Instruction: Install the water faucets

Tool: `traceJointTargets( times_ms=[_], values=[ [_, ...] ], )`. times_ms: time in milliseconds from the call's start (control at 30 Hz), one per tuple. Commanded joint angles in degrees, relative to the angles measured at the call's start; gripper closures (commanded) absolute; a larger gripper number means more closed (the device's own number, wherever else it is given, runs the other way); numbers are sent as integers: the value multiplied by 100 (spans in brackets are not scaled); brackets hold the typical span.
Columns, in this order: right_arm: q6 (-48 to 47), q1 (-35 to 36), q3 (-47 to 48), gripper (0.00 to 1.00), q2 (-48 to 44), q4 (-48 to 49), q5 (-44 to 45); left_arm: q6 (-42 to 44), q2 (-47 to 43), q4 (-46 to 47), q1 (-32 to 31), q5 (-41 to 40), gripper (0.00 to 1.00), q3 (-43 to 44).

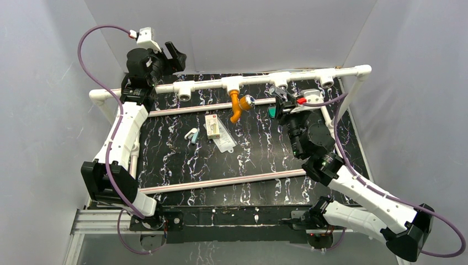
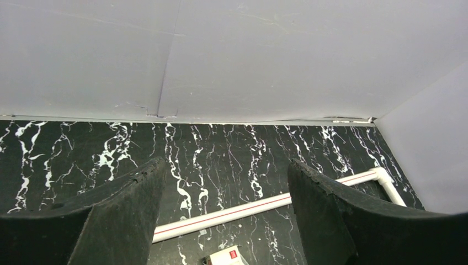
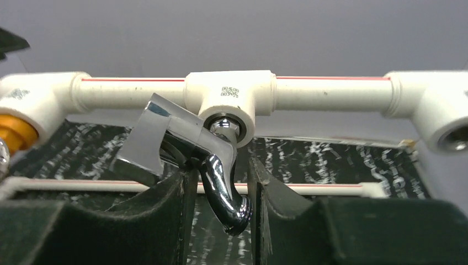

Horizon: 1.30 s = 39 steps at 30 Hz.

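on the black marbled tabletop (image 1: 182, 165), nearest the arm bases, a thin white rail (image 1: 221, 182) runs from left to right. past it, about mid-tabletop, a small box (image 1: 212, 125) lies on a clear bag (image 1: 225, 141), with a little white and teal piece (image 1: 191, 134) just to its left.

farther back on the right, the right hand (image 3: 221, 185) is partly open around the chrome faucet (image 3: 223, 190), its two dark fingers (image 3: 176, 204) flanking the curved spout. the faucet's threaded end sits in the mouth of a tee socket (image 3: 229, 96) on the white pipe (image 3: 325, 94). its flat lever handle is tilted off to the left in the wrist view. a green block (image 1: 272, 112) lies on the tabletop just beside this hand.

one socket to the left, the orange faucet (image 1: 238, 105) hangs from the pipe, spout down, with its shiny knob at the side.

at the far left, the left hand (image 2: 223, 176) is raised over that end of the pipe, released, its fingers (image 2: 127, 193) spread wide with nothing between them.
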Motion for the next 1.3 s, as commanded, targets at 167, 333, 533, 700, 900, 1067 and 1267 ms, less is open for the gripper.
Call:
traceJointTargets(
  times_ms=[167,333,533,700,900,1067,1267],
  values=[
    [2157,78,82,99,51,565,294,-21,748,-1493,134,142,22,-768],
    [1693,74,197,96,-23,216,42,-20,746,-1484,142,142,22,-767],
    [1054,71,253,57,-343,-447,-234,-37,755,-1483,151,168,22,-776],
    [408,78,424,26,-695,-938,-304,-48,753,-1475,151,169,22,-775],
    [-459,78,1022,15,-788,-1963,-408,-46,764,-1479,151,164,22,-774],
    [-1442,77,1271,13,-777,-2604,-830,-46,768,-1476,151,167,22,-769],
    [-2590,72,1162,12,-693,-2567,-1511,-46,766,-1478,151,176,22,-774]
  ],
)
